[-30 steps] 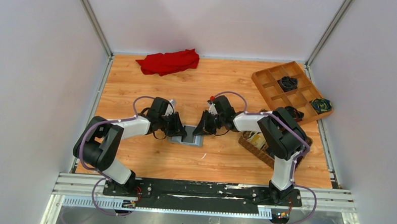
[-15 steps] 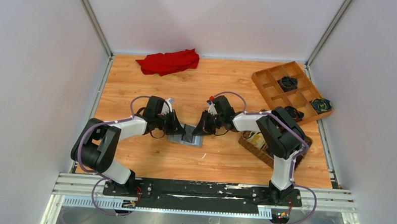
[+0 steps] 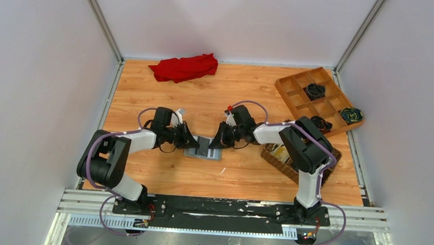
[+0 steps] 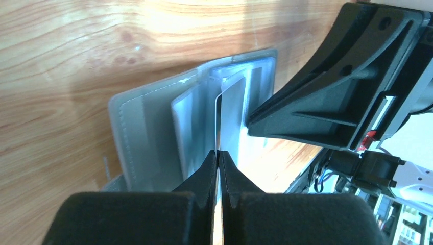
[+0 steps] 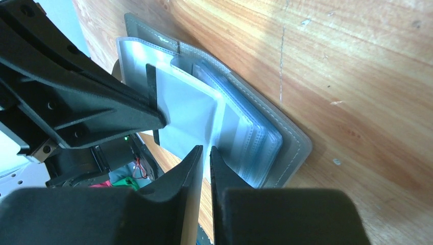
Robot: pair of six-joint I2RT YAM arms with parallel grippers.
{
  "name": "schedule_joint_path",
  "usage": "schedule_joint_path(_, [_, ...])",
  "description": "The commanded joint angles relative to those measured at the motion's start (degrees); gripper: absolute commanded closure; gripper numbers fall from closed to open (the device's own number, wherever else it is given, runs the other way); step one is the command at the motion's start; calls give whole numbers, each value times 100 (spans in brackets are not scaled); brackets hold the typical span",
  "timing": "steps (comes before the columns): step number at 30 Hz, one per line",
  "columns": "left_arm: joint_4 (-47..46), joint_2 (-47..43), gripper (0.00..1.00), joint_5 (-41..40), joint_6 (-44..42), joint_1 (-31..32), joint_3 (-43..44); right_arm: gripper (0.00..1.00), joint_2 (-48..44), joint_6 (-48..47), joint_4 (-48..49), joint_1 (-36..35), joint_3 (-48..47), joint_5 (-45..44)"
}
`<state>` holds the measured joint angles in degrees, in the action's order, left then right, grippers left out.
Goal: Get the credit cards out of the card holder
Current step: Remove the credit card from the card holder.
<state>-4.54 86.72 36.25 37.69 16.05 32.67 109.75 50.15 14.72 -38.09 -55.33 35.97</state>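
The grey card holder point(image 3: 212, 154) lies open on the wooden table between my two grippers. My left gripper point(image 4: 218, 153) is shut on the near edge of a pale credit card point(image 4: 232, 115) that stands on edge, partly out of the holder's blue-grey sleeves point(image 4: 186, 122). My right gripper point(image 5: 206, 149) is shut on a clear inner leaf of the card holder point(image 5: 265, 138) and pins it down. The same pale card point(image 5: 181, 115) shows in the right wrist view, with the left fingers point(image 5: 102, 109) on it. No tan-gold card is visible.
A red cloth point(image 3: 184, 67) lies at the back. A wooden divided tray point(image 3: 299, 95) with dark items sits at the back right. A brown woven basket point(image 3: 274, 158) stands under my right arm. A small white scrap point(image 3: 222, 170) lies in front of the holder.
My left gripper has closed on the pale card. My right gripper has stayed on the holder.
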Motion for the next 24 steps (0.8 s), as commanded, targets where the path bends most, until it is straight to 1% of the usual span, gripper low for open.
schedule_joint_path(1, [128,-107,100,-102,-96,-251,-201,85,266,-216,-567,-27,171,-415])
schedule_joint_path(11, [130,-28,100,-109,-61,-322,-269,85,262,-225,-567,7,174,-362])
schedule_joint_path(17, [103,14,100,138,-60,-322,-202,80,95,-206,-418,6,145,-164])
schedule_joint_path(18, [98,37,99,175,-48,-322,-200,80,36,-181,-369,8,140,-139])
schedule_joint_path(21, [38,113,90,273,2,-318,-214,79,-82,-131,-295,10,116,-108])
schedule_joint_path(24, [-23,177,83,336,27,-313,-232,79,-100,-111,-319,3,47,-101])
